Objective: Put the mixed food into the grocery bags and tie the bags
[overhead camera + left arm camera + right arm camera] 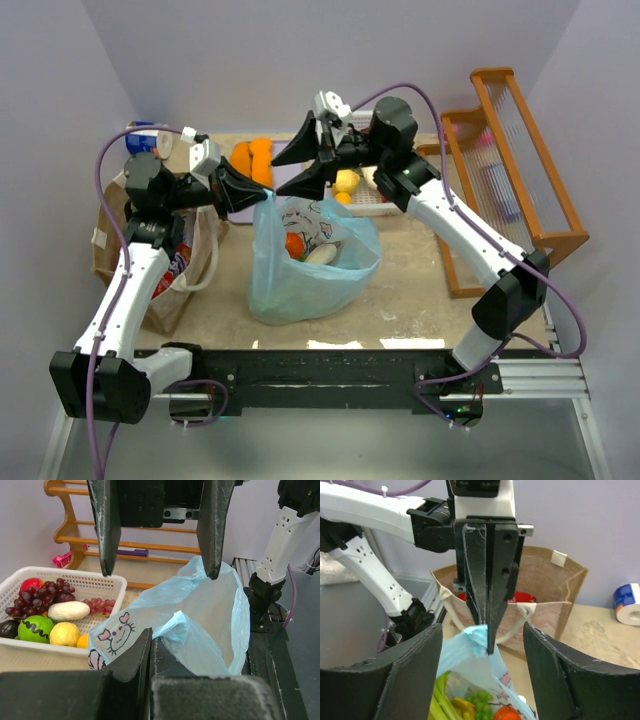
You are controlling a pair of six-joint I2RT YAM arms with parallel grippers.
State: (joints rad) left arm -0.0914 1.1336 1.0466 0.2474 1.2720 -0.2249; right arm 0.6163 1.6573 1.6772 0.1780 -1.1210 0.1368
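Pinching the left lip of the blue bag with the left gripper, fingers pressed together on the thin film. Standing mouth-up in the middle of the table, with an orange piece and a white piece inside; more food lying in the white basket toward the far edge, and the brown paper bag at the left edge. Hovering over the bag's left lip with the right gripper, fingers apart and clamped on nothing. From the right wrist, looking straight down the gap at the raised lip and the other gripper's tip. Probably lining up to take the same lip: just below and ahead of the open fingers, its edge seemingly running along the gap rather than across it. Closer to the right arm, so likely calling for a short drop and a squeeze. Some risk of catching only one slack layer, or of nipping the left fingers.
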